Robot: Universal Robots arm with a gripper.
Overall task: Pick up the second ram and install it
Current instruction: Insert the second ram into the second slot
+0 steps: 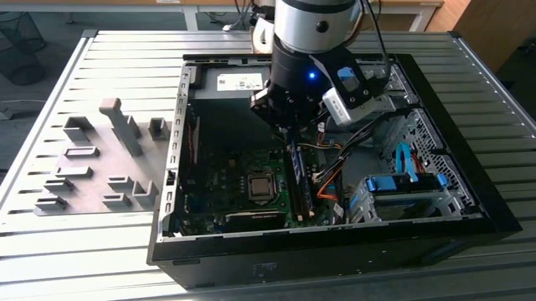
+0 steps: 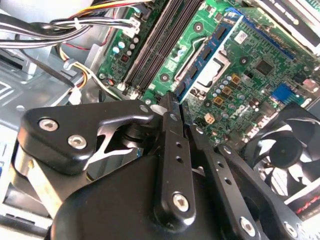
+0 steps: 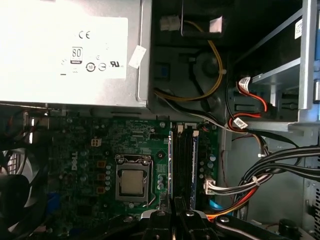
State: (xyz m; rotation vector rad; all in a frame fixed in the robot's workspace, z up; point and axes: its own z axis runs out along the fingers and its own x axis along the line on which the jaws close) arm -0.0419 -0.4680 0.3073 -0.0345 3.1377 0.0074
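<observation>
The gripper (image 2: 172, 107) hangs inside the computer case (image 1: 494, 216), its black fingers (image 2: 170, 125) pinched together just above the memory slots (image 3: 184, 162) beside the CPU socket (image 3: 132, 181). The second ram (image 2: 202, 62) is held by one end in the fingers, not yet seated in a slot next to that socket. Uneven downward pressure could leave one end unlatched, or snag the wire bundle (image 3: 240, 187) alongside the slots.

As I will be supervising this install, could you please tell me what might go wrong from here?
1. The second ram runs alongside the memory slots, one end right at the gripper. If it is skewed to its slot, pressing down could stress the board or the slot.
2. The wire bundle lies close beside the slots and might snag the gripper.
</observation>
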